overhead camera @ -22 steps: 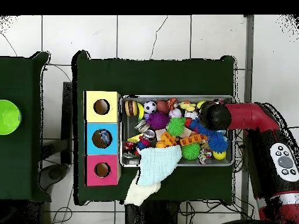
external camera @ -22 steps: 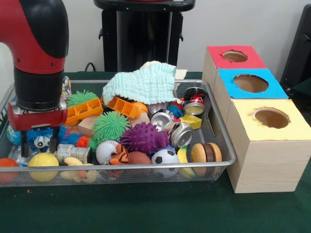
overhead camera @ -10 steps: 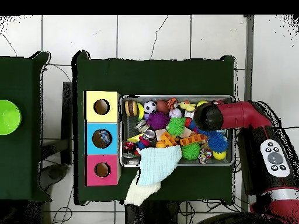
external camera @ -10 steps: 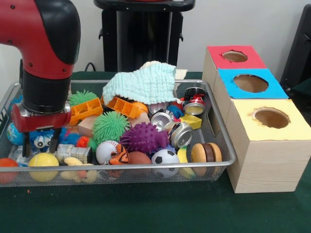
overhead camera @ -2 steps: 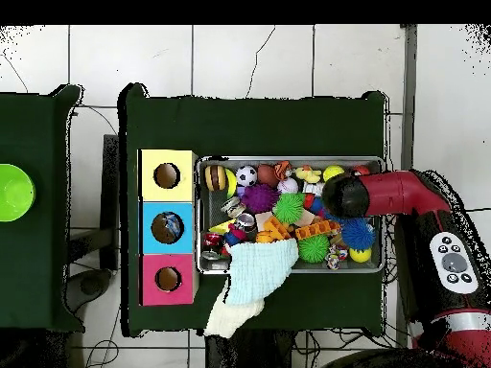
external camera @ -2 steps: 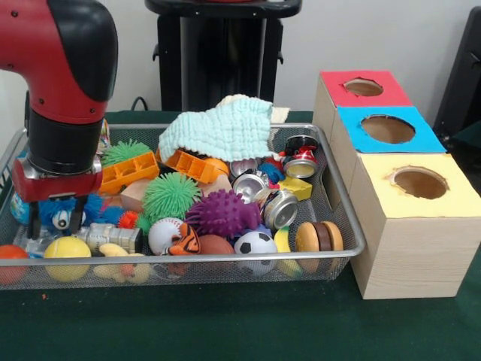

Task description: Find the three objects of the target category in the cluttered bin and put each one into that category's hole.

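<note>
We judge we are mid-search: the gripper (external camera @ -2 steps: pixel 52 226), fingers spread and empty, hangs over the bin (external camera @ -2 steps: pixel 353 235)'s blue toy (external camera @ -2 steps: pixel 64 213) and must next descend on a target

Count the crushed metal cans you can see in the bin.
At least 4: one can at the far right by the boxes, two mid-bin under the cloth's edge, one beside the purple spiky ball. Others may be buried.

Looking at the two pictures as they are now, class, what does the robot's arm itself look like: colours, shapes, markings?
The arm is a thick, rounded tube in glossy red with black sections. A black cylindrical wrist ends in a red collar. Below it, the gripper shows thin dark fingers. In the overhead view a white panel with round dark buttons sits on the arm near its base. Loose cables show on the floor.
</note>
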Robot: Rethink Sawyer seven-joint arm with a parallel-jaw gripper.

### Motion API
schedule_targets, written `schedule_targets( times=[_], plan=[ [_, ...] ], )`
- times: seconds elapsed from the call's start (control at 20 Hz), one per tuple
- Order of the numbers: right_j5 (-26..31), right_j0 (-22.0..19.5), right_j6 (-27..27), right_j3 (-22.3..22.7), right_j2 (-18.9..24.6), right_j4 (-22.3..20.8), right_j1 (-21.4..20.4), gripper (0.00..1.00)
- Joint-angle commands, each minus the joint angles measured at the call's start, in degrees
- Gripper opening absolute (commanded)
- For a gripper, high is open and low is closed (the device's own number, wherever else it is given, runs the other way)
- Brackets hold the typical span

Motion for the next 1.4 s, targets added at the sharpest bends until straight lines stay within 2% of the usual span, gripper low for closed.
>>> schedule_targets(
  times=[0.05,0.2,0.4,0.6,1.0,1.05,1.4],
  plan=[
    [-1.75,0.38,-0.68,-1.43,-4.15,-4.16,2.76,1.0],
    [-3.97,-0.47,-0.6,-0.73,-3.82,-3.52,3.23,1.0],
    [-8.89,-6.38,-4.59,1.66,2.29,0.75,5.6,1.0],
    [-11.0,-8.43,-5.69,2.06,4.41,1.64,7.23,1.0],
    [-12.27,-7.58,-5.37,0.54,3.52,0.33,8.29,1.0],
    [-11.56,-6.8,-4.73,0.23,2.58,0.11,8.19,0.0],
    [-10.68,-5.2,-0.91,0.14,0.87,1.09,7.81,0.0]
  ],
)
